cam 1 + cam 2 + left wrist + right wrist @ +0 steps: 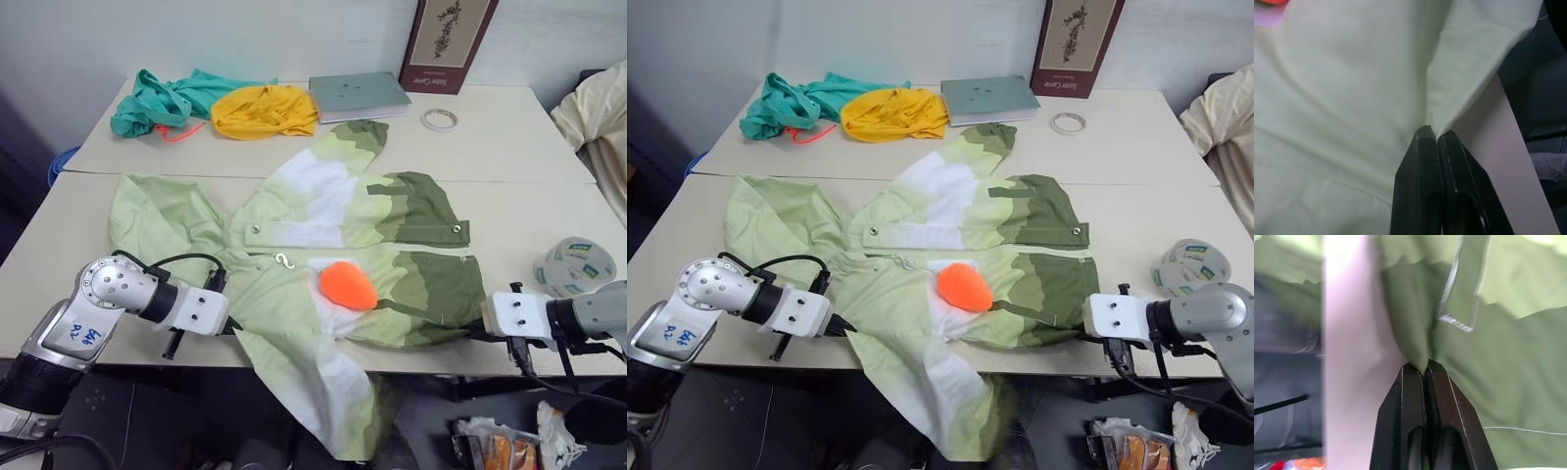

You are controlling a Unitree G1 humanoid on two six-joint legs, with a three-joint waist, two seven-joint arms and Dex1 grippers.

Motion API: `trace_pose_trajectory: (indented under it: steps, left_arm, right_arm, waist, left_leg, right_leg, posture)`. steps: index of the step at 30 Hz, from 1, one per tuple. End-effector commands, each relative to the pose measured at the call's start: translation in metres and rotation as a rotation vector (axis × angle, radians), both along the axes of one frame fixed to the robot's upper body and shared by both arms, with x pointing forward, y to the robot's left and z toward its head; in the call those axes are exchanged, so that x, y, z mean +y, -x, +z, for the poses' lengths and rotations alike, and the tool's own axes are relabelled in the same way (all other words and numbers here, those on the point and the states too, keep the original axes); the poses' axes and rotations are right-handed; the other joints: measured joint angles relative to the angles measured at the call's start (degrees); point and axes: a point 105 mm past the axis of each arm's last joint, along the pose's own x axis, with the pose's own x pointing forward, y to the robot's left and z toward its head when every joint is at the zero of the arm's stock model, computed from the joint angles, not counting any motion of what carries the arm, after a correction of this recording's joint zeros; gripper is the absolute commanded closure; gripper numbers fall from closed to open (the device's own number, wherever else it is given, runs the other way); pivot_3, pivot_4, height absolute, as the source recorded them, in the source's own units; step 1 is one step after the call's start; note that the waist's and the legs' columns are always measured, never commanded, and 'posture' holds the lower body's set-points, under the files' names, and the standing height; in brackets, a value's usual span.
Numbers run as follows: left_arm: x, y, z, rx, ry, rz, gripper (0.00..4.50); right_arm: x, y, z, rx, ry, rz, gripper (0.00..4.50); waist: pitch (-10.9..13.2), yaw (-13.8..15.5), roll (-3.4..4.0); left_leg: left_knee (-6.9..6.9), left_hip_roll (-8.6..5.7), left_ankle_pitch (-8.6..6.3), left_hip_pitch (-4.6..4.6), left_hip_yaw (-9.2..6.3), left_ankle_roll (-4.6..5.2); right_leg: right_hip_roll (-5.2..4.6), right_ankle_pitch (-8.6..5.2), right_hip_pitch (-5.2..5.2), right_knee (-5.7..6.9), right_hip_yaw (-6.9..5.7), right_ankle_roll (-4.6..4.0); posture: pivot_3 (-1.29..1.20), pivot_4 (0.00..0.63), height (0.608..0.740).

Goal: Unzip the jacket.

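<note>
Left fingers (1437, 147) pressed together on a fold of pale green cloth at the near left edge of the jacket (323, 235). Right fingers (1424, 371) likewise pinching olive cloth at the near right hem. Between the two grips, jacket spread flat across the worktop (549, 211), one flap hanging over the near edge, hood toward the left side. Orange patch (348, 285) showing at the middle, between both arms. Front closure apparently running crosswise, with a small metal hook (284, 259) beside it, somewhat nearer the left arm; slider itself not identifiable. Both grips on fabric, none on the zip.
</note>
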Motion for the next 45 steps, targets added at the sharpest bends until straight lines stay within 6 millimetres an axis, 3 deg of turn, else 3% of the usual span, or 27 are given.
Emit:
trace_pose_trajectory:
  steps: [1,2,5,8,11,14,17,20,21,24,27,31,38,45]
  left_arm:
    - [-0.008,0.001,0.005,-0.026,0.053,0.023,4.5]
    - [-0.008,0.002,0.004,-0.022,0.055,0.027,4.07]
    - [-0.007,0.002,0.002,-0.021,0.06,0.042,3.36]
    - [0.006,0.012,0.007,0.061,0.096,0.066,2.45]
    - [0.02,0.003,0.048,0.161,0.251,0.142,1.51]
    - [0.02,-0.006,0.081,0.195,0.349,0.131,0.62]
    - [0.006,-0.026,0.108,0.165,0.444,0.106,0.62]
    - [-0.016,-0.051,0.123,0.115,0.483,0.079,0.62]
    - [-0.026,-0.061,0.122,0.1,0.466,0.064,0.62]
    - [-0.044,-0.08,0.11,0.058,0.355,0.015,1.51]
    - [-0.051,-0.097,0.097,-0.002,0.277,-0.008,1.51]
    - [-0.052,-0.111,0.084,-0.004,0.24,-0.005,1.51]
    - [-0.037,-0.109,0.062,0.041,0.204,0.006,1.51]
    - [-0.03,-0.099,0.069,0.093,0.294,0.013,1.51]
  right_arm:
    - [0.004,-0.008,0.012,-0.09,-0.021,-0.028,4.47]
    - [0.005,-0.007,0.013,-0.088,-0.026,-0.034,4.16]
    - [0.005,-0.002,0.016,-0.049,-0.038,-0.048,3.57]
    - [0.014,0.008,0.033,-0.029,-0.097,-0.012,2.56]
    - [0.032,0.01,0.063,-0.023,-0.257,-0.009,1.57]
    - [0.048,0.008,0.081,-0.008,-0.368,-0.004,1.52]
    - [0.067,-0.005,0.092,-0.005,-0.489,-0.035,1.52]
    - [0.084,-0.023,0.089,-0.011,-0.53,-0.072,1.52]
    - [0.092,-0.031,0.083,-0.014,-0.535,-0.081,1.52]
    - [0.111,-0.045,0.072,-0.01,-0.543,-0.084,1.52]
    - [0.124,-0.061,0.067,-0.004,-0.578,-0.134,1.52]
    - [0.123,-0.083,0.053,-0.02,-0.557,-0.259,1.52]
    - [0.141,-0.075,0.055,0.073,-0.655,-0.274,1.52]
    - [0.15,-0.055,0.07,0.098,-0.747,-0.262,1.52]
  waist:
    - [0.0,-0.06,0.0]
    - [0.0,-0.08,0.0]
    - [0.0,-0.07,0.0]
    - [0.01,-0.04,0.01]
    - [0.01,-0.09,0.02]
    - [0.01,0.02,0.02]
    - [0.01,0.13,0.02]
    - [0.01,-0.01,0.01]
    - [0.0,-0.01,0.0]
    - [0.0,-0.13,-0.01]
    - [0.0,-0.57,-0.01]
    - [0.0,-1.09,-0.01]
    - [0.0,-1.54,-0.01]
    - [0.0,-1.52,-0.01]
  left_leg:
    - [-0.02,-0.01,0.0,0.0,0.02,0.0]
    - [-0.03,-0.01,-0.01,-0.01,0.04,0.0]
    - [-0.06,0.01,-0.01,-0.02,0.04,-0.01]
    - [-0.07,0.0,-0.01,-0.03,0.05,0.0]
    - [-0.05,0.07,-0.01,-0.03,0.02,-0.01]
    - [-0.02,0.13,0.02,-0.02,-0.05,-0.06]
    - [-0.03,0.05,0.0,0.06,-0.11,-0.05]
    - [0.01,-0.03,-0.01,0.0,-0.08,-0.02]
    - [0.02,-0.04,-0.01,-0.02,-0.07,-0.02]
    - [0.11,-0.11,0.01,-0.28,-0.06,0.0]
    - [0.05,-0.12,0.01,-0.29,0.02,0.0]
    - [0.03,-0.1,0.02,-0.42,0.08,-0.01]
    - [0.03,-0.11,0.02,-0.48,0.07,-0.01]
    - [0.06,-0.16,0.02,-0.52,0.07,-0.01]
  right_leg:
    - [0.0,0.0,-0.02,0.01,0.03,0.0]
    - [0.01,0.0,-0.06,0.02,0.04,0.0]
    - [0.03,0.0,-0.08,0.0,0.03,0.0]
    - [0.01,0.0,-0.07,-0.03,0.05,0.0]
    - [0.03,0.0,-0.05,-0.05,0.02,0.0]
    - [0.04,0.0,-0.01,-0.06,-0.09,0.0]
    - [-0.02,0.0,0.1,-0.07,-0.13,-0.01]
    - [-0.04,0.0,0.0,0.16,-0.11,-0.01]
    - [-0.01,0.0,-0.02,0.3,-0.13,-0.01]
    - [0.01,0.0,-0.23,0.34,-0.22,0.0]
    - [0.07,0.0,-0.32,0.36,-0.29,0.0]
    - [0.06,0.0,-0.52,0.48,-0.41,0.0]
    - [0.04,0.0,-0.64,0.58,-0.41,0.0]
    - [-0.01,0.0,-0.85,0.95,-0.27,0.0]
  posture:
    - [0.0,0.15,0.74]
    - [0.0,0.15,0.74]
    - [0.0,0.15,0.74]
    - [0.0,0.15,0.74]
    - [0.0,0.15,0.74]
    - [0.0,0.15,0.74]
    - [0.0,0.15,0.74]
    - [0.0,0.15,0.74]
    - [0.0,0.15,0.74]
    - [0.0,0.15,0.74]
    - [0.0,0.15,0.74]
    - [0.0,0.15,0.74]
    - [0.0,0.15,0.74]
    - [0.0,0.15,0.74]
